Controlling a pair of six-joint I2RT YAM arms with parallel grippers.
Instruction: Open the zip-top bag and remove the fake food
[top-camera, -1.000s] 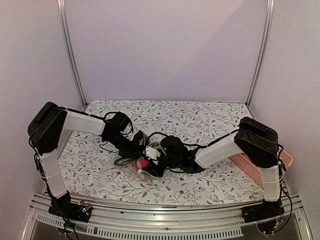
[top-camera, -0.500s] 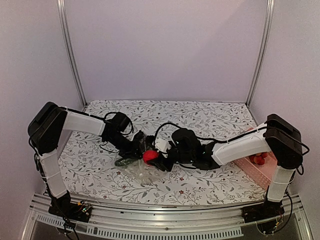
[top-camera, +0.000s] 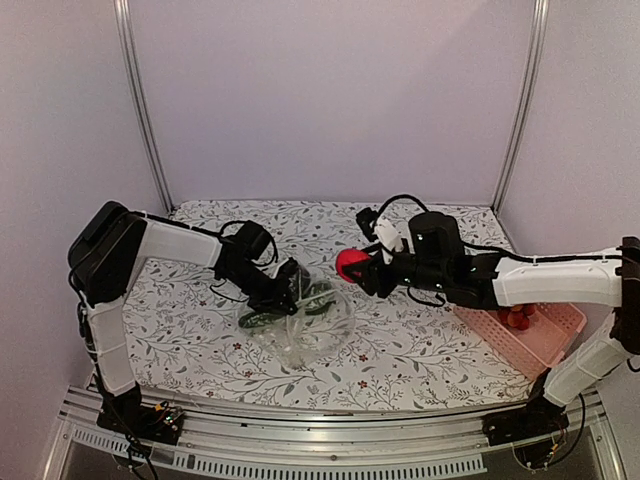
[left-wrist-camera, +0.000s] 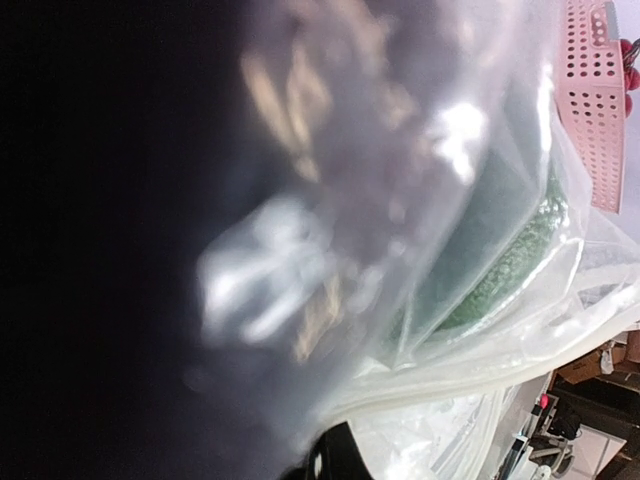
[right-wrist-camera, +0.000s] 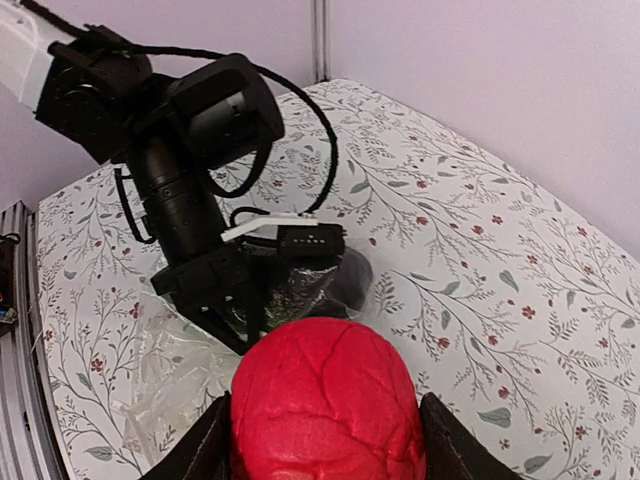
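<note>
Now right pincer (top-camera: 356, 267) clamps red tomato (top-camera: 348, 263); carry it right, level, over pink basket (top-camera: 490, 336); left pincer (top-camera: 288, 291) pinches bag (top-camera: 302, 330).

**Left wrist view: bag film close against my camera**

The zip-top bag (left-wrist-camera: 330, 230) fills most of my field. Its clear film is creased, full of glare and out of focus this close to my lens. Through the film, right of centre, I see the green, bumpy cucumber (left-wrist-camera: 510, 270) inside the bag, running diagonally. At upper right, beyond the bag, is the pink lattice basket (left-wrist-camera: 592, 110), with red pieces (left-wrist-camera: 630, 62) at the frame edge beside its wall. The left half is a dark mass (left-wrist-camera: 90, 240), too blurred to identify.
</note>
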